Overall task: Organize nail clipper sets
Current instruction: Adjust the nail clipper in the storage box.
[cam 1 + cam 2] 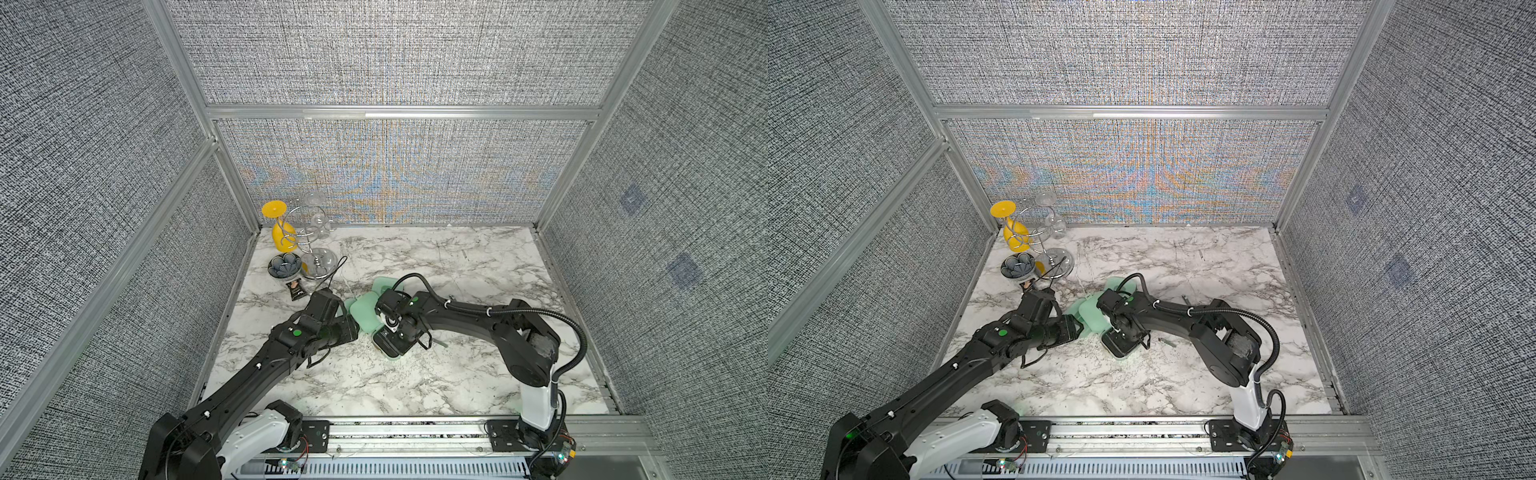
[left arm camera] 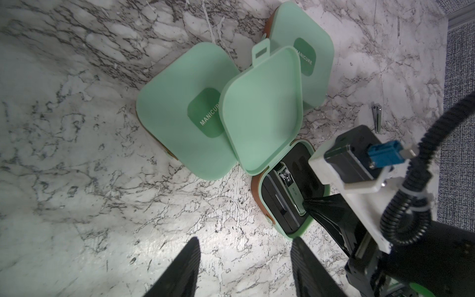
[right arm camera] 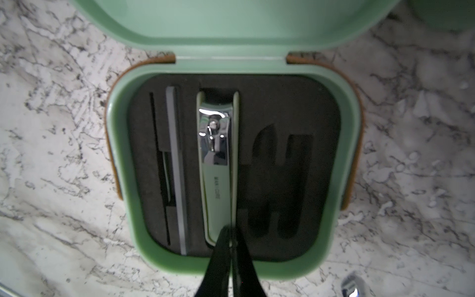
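Three mint-green nail clipper cases sit together mid-table [image 1: 365, 311]. Two are closed, one [image 2: 174, 123] beside the other [image 2: 308, 46]. The third case [image 3: 120, 180] stands open, its lid [image 2: 262, 108] tilted up over the closed ones. In its black insert lie a silvery-green nail clipper [image 3: 218, 167] and a slim file [image 3: 176, 167]; two slots are bare. My right gripper [image 3: 231, 236] is shut on the clipper's near end, which rests in its slot. My left gripper [image 2: 245, 241] hovers open over bare marble beside the open case, holding nothing. A loose clipper [image 2: 377, 118] lies on the table.
At the back left corner stand a yellow glass [image 1: 280, 232], a wire rack with clear glasses [image 1: 316, 249], a dark flower-shaped dish [image 1: 284, 266] and a black snack packet [image 1: 296, 291]. Another metal tool [image 1: 1167, 341] lies just right of the open case. Fabric walls close three sides.
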